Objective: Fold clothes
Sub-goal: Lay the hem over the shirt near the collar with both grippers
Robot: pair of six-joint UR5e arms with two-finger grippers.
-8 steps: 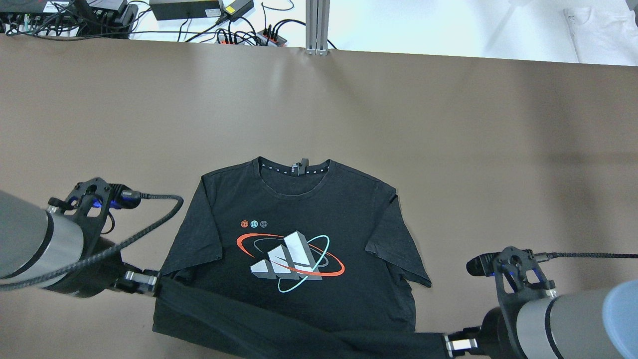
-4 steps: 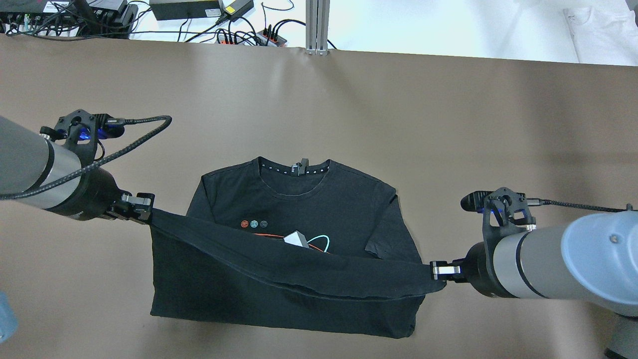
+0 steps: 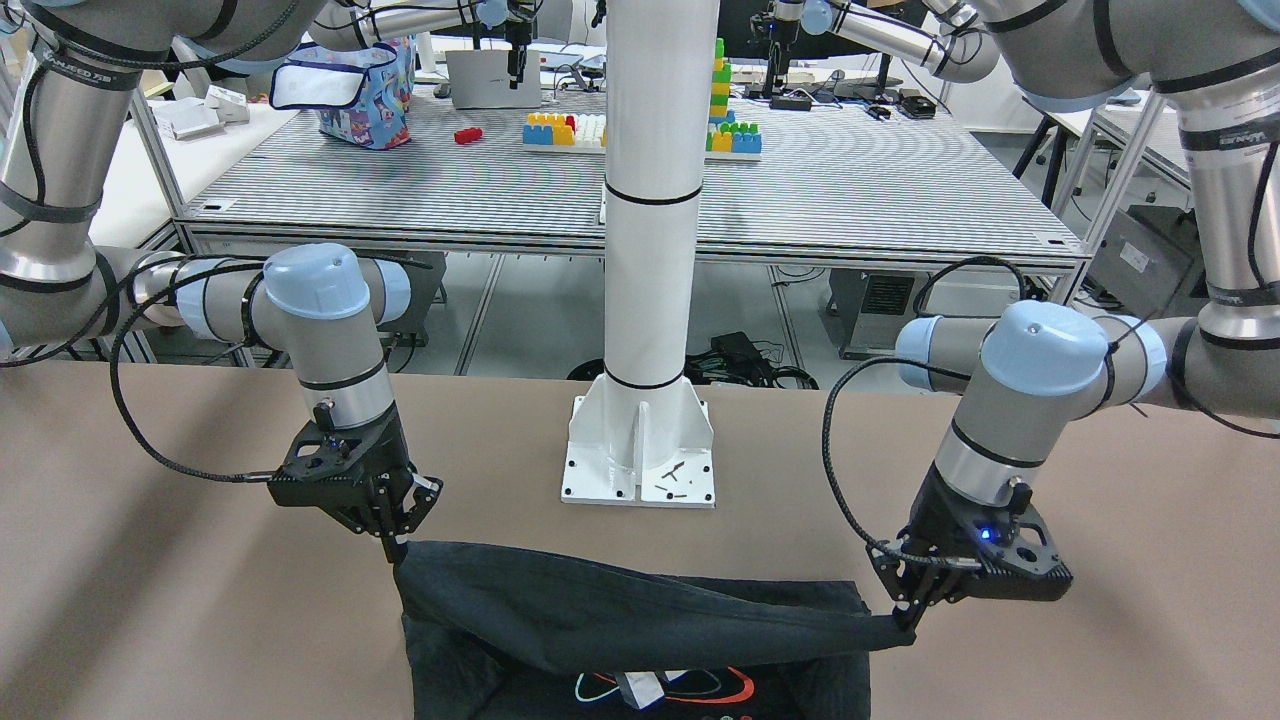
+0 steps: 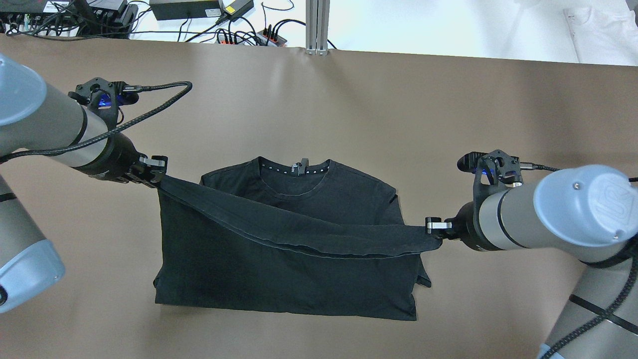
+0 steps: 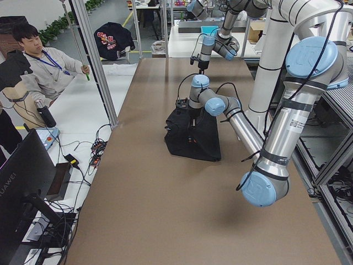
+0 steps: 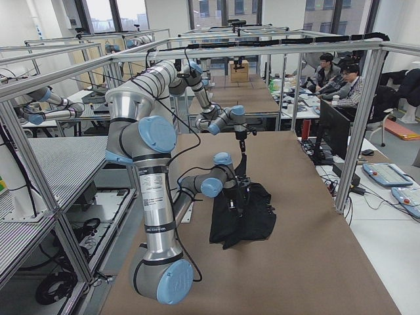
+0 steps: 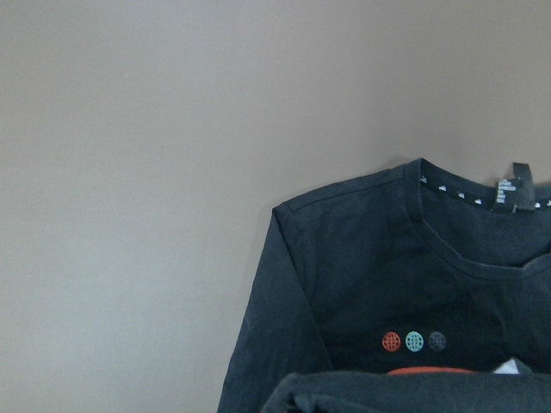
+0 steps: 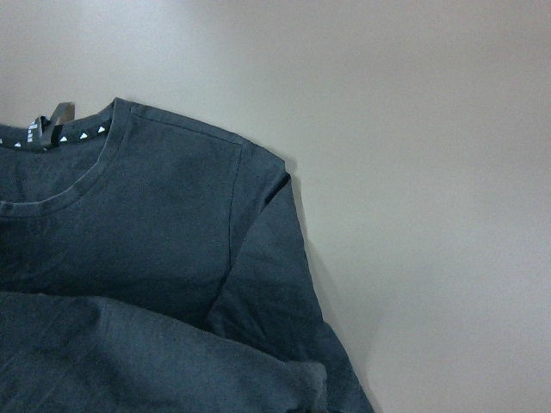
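Black shirt [image 4: 279,279] lies on the table [image 4: 349,109]; our left claw [image 4: 158,175] and right claw [image 4: 434,230] each pinch a hem corner, held taut so the fold lands straight toward the collar [image 4: 294,173].

1. Brown bench [image 4: 319,109]: matte covering across the whole top
2. Overhead view, beyond the far edge: aluminium post [image 4: 317,25]; power strips and tangled black cables [image 4: 239,35] to its left; white cloth [image 4: 603,35] at upper right
3. Front-facing view: second bench with ribbed grey top [image 3: 900,190] behind, carrying a blue patterned bag [image 3: 365,110], a red block [image 3: 467,135] and stacked coloured blocks [image 3: 560,130]
4. Left side view: person [image 5: 47,74] off the bench's long side; dark monitor [image 5: 25,176] in the near corner
5. Right side view: two people [image 6: 338,72] at a desk, far right
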